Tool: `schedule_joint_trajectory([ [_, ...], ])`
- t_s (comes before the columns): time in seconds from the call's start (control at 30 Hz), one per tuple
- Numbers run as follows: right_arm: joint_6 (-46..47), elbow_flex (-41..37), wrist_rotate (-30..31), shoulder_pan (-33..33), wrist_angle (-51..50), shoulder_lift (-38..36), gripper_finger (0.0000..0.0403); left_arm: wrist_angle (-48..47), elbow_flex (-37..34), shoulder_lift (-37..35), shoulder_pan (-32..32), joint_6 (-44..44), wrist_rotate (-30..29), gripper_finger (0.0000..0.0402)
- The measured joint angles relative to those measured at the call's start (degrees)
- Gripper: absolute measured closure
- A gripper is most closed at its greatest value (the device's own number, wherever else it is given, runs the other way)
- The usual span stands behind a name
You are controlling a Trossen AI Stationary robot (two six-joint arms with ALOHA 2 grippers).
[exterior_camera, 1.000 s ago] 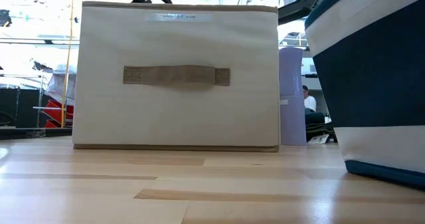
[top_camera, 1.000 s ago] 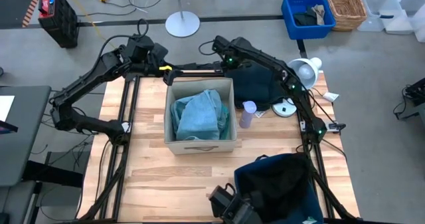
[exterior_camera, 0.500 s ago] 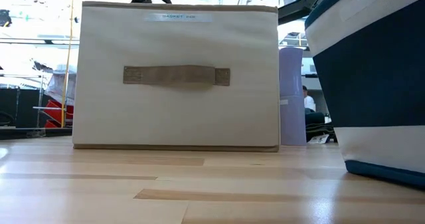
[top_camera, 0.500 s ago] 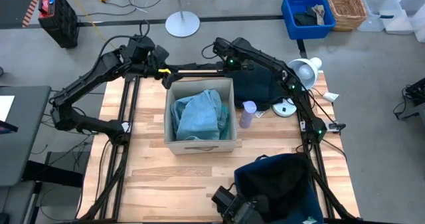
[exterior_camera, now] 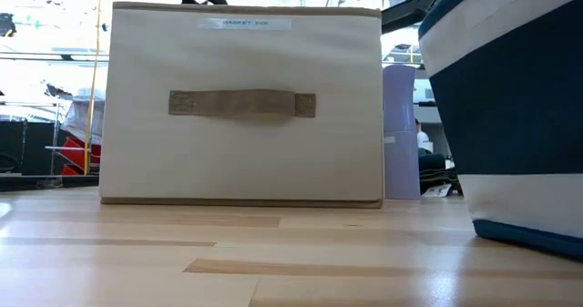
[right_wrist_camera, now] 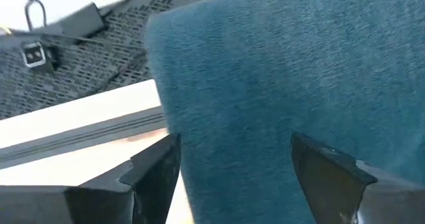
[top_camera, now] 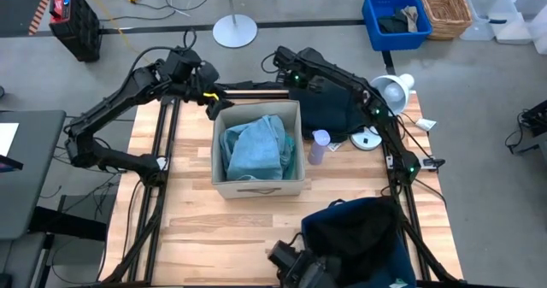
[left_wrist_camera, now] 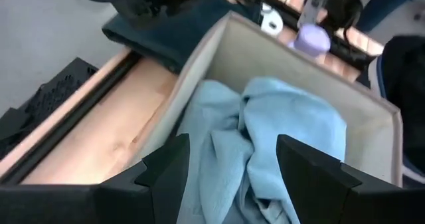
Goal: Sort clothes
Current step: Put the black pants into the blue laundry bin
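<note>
The beige fabric box (top_camera: 256, 179) stands mid-table and holds light blue cloth (top_camera: 255, 147), also seen in the left wrist view (left_wrist_camera: 265, 137); whether this is one garment or two, I cannot tell. My left gripper (top_camera: 209, 98) is open and empty above the box's far left corner (left_wrist_camera: 229, 177). A dark green garment (top_camera: 332, 110) lies on the table behind the box's right side. My right gripper (top_camera: 301, 79) is open just over it, with the cloth (right_wrist_camera: 279, 84) filling the space between its fingers. Black cloth (top_camera: 350, 232) lies in the navy bin (top_camera: 376, 209). My right gripper stands open over the dark green garment's far edge (right_wrist_camera: 199, 117), fingers pointing down on either side of the cloth. I cannot tell whether the fingers touch it. The garment lies on the table.
A lilac cup (top_camera: 318, 145) stands right of the box and also shows in the low view (exterior_camera: 399, 129). A white lamp (top_camera: 391, 89) and a small round white thing (top_camera: 367, 139) are at the far right. Bare wood (top_camera: 197, 228) lies in front of the box.
My left gripper has shifted slightly toward the table's near edge above the box's far left corner. The garments, the box and the bin have stayed where they were.
</note>
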Motion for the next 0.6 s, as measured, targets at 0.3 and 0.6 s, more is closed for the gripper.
schedule_joint_trajectory([
  [0.3, 14.0, 0.0, 8.9, 2.5, -5.2, 0.0, 0.0103, -0.4, -4.2, 0.0, -0.1, 0.5, 1.7, 0.0182],
  [0.6, 25.5, -0.4, 9.1, 1.5, -10.5, 0.0, 0.0103, -0.3, -4.2, -0.7, -0.3, 3.1, 5.5, 0.0182],
])
